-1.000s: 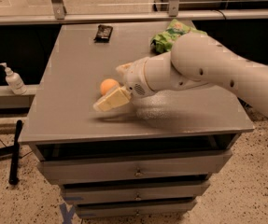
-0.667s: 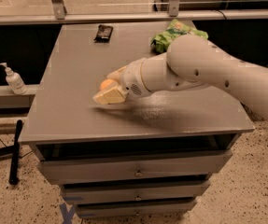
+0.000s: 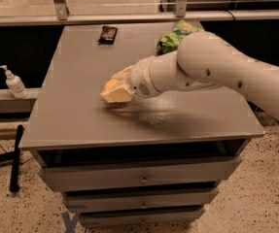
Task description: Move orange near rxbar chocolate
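The orange [image 3: 111, 85] rests on the grey table [image 3: 80, 115], left of its middle. My gripper [image 3: 116, 85] reaches in from the right on a thick white arm [image 3: 212, 64]. Its cream fingers [image 3: 115, 96] sit on either side of the orange and are closed against it, low at the tabletop. The rxbar chocolate [image 3: 107, 34], a dark flat bar, lies at the table's far edge, well behind the orange and apart from it.
A crinkled green chip bag [image 3: 177, 35] lies at the far right of the table, partly behind my arm. The table has drawers [image 3: 141, 178] below. A white pump bottle [image 3: 14, 83] stands on a ledge to the left. A black pole [image 3: 15, 157] leans near the floor.
My gripper has closed on the orange, which was already between its open fingers before. The orange has stayed in place.
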Robot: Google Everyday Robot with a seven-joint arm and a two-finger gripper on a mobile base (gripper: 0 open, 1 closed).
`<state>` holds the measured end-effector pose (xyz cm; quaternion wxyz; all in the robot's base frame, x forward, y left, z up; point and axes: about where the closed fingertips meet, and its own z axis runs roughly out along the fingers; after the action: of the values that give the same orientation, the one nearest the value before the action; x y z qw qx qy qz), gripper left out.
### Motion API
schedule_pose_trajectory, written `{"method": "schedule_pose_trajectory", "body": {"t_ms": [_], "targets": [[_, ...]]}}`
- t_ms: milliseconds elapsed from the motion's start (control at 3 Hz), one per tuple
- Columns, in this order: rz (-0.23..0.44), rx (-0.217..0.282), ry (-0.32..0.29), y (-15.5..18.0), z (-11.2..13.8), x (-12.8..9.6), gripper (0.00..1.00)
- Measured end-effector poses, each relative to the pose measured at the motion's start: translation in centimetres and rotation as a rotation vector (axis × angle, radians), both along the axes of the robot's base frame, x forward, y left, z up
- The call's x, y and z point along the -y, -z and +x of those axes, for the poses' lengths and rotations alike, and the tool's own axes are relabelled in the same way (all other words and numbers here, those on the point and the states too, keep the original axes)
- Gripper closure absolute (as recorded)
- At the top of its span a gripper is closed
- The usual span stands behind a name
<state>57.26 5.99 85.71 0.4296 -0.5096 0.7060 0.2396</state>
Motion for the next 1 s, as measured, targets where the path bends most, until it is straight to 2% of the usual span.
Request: {"method": "schedule_pose_trajectory", "body": {"t_ms": [333,667,1000], "targets": [[0.005,0.09,0.035,-4.29,2.17,2.47,1.0],[0.005,0.09,0.035,-4.29,2.16,2.46,1.0],[0.023,0.114,0.036,-4.66,2.77,1.87,1.0]]}}
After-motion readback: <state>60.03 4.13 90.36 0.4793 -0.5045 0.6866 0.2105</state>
